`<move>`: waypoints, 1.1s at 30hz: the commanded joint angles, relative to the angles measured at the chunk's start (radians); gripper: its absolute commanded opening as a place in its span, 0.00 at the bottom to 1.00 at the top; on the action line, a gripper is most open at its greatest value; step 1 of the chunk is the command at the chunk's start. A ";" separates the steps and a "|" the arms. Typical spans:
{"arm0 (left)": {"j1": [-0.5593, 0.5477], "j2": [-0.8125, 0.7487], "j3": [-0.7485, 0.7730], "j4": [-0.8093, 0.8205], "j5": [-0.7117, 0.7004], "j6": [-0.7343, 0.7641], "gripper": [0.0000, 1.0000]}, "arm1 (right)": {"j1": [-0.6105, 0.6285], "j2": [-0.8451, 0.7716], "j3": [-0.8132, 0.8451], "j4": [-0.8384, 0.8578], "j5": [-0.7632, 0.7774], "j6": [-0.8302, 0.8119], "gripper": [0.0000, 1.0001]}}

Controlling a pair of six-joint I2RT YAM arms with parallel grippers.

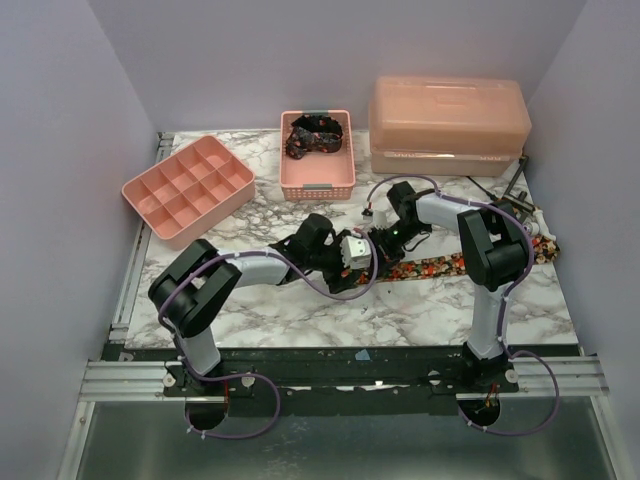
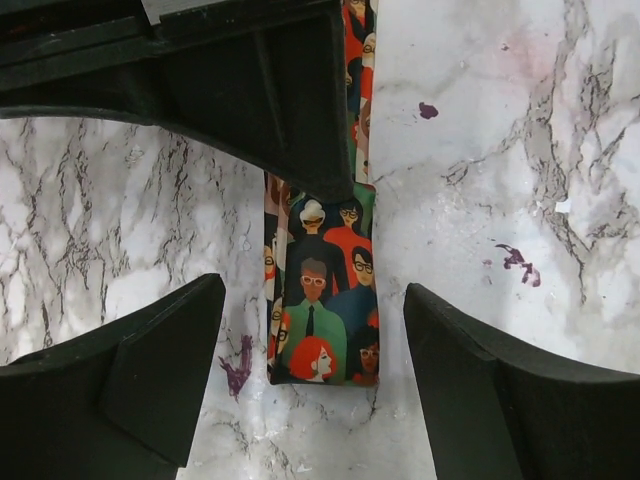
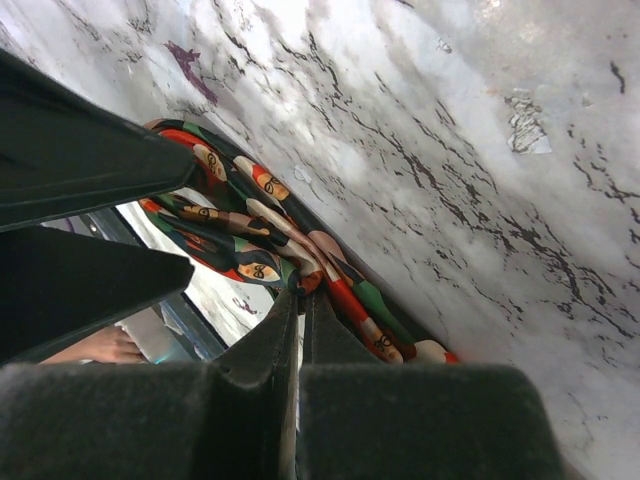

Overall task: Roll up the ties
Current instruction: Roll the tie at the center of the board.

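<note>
A tie (image 1: pixel 455 266) printed with red, orange and green cartoon faces lies stretched across the marble table (image 1: pixel 300 310), running right from the middle. In the left wrist view its folded end (image 2: pixel 320 300) rests flat between the two fingers of my left gripper (image 2: pixel 312 345), which is open and does not touch it. My right gripper (image 3: pixel 302 292) is shut, its tips pinching a bunched fold of this tie (image 3: pixel 250 235); in the left wrist view its dark body (image 2: pixel 250 90) covers the tie further up. Both grippers (image 1: pixel 355 260) (image 1: pixel 384 243) meet at the tie's left end. A second, darker tie (image 1: pixel 315 135) lies in the pink basket (image 1: pixel 317 185).
A pink divided tray (image 1: pixel 185 190) sits at the back left. A pink lidded box (image 1: pixel 448 125) stands at the back right. Some dark metal items (image 1: pixel 520 195) lie near the right wall. Purple stains (image 2: pixel 515 262) mark the marble.
</note>
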 commanded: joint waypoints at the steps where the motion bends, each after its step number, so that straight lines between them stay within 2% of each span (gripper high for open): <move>1: -0.009 0.052 0.039 -0.047 0.012 0.070 0.77 | 0.004 0.028 0.022 -0.005 0.031 -0.016 0.01; 4: -0.024 0.088 0.059 -0.077 -0.013 0.083 0.72 | 0.004 0.035 0.033 -0.014 0.021 -0.013 0.01; 6: -0.031 0.116 0.079 -0.107 -0.047 0.077 0.62 | 0.005 0.028 0.038 -0.025 0.021 -0.013 0.01; 9: -0.032 0.141 0.091 -0.142 -0.072 0.086 0.41 | -0.002 -0.002 0.051 -0.063 0.020 -0.027 0.10; 12: -0.032 0.149 0.090 -0.168 -0.087 0.115 0.29 | -0.058 -0.038 0.067 -0.132 -0.001 -0.066 0.24; 14: -0.032 0.150 0.090 -0.182 -0.091 0.129 0.27 | -0.119 -0.062 0.080 -0.198 0.010 -0.118 0.33; 18: -0.032 0.157 0.105 -0.208 -0.086 0.130 0.27 | -0.264 -0.111 0.100 -0.297 0.113 -0.209 0.42; 24: -0.032 0.163 0.113 -0.225 -0.084 0.134 0.28 | -0.537 -0.088 0.152 -0.325 0.309 -0.304 0.43; 28: -0.033 0.165 0.114 -0.233 -0.085 0.135 0.28 | -0.647 -0.024 0.241 -0.319 0.407 -0.346 0.43; 33: -0.032 0.168 0.119 -0.239 -0.083 0.138 0.29 | -0.725 0.027 0.285 -0.266 0.529 -0.379 0.39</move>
